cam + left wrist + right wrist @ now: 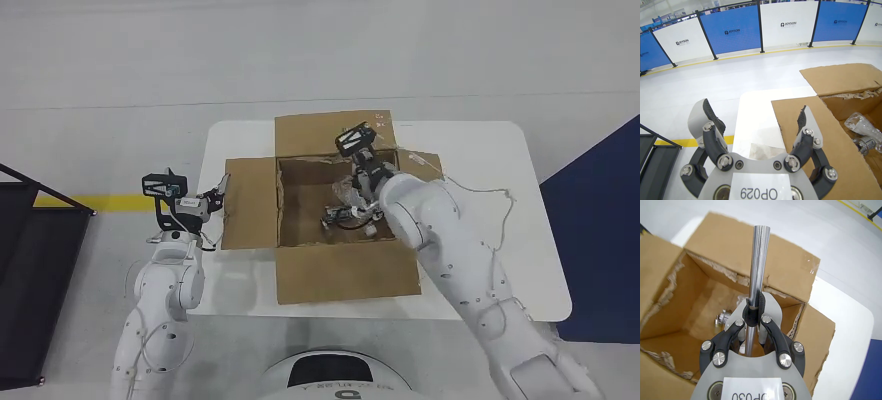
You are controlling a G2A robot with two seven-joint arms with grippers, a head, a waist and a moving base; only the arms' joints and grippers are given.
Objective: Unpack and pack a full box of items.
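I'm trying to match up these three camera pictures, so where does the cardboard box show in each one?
Top view: cardboard box on the table, flaps spread open.
Left wrist view: cardboard box beside the open left gripper.
Right wrist view: cardboard box beneath the right gripper, shut on a metal rod.
Shared landmark: the white table under the box.

The rod (758, 262) is glossy polished metal, the box (791, 262) matt cardboard (edges torn rough).

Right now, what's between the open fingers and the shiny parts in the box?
The box's cardboard flap lies between the left fingers and the shiny parts, in the left wrist view.
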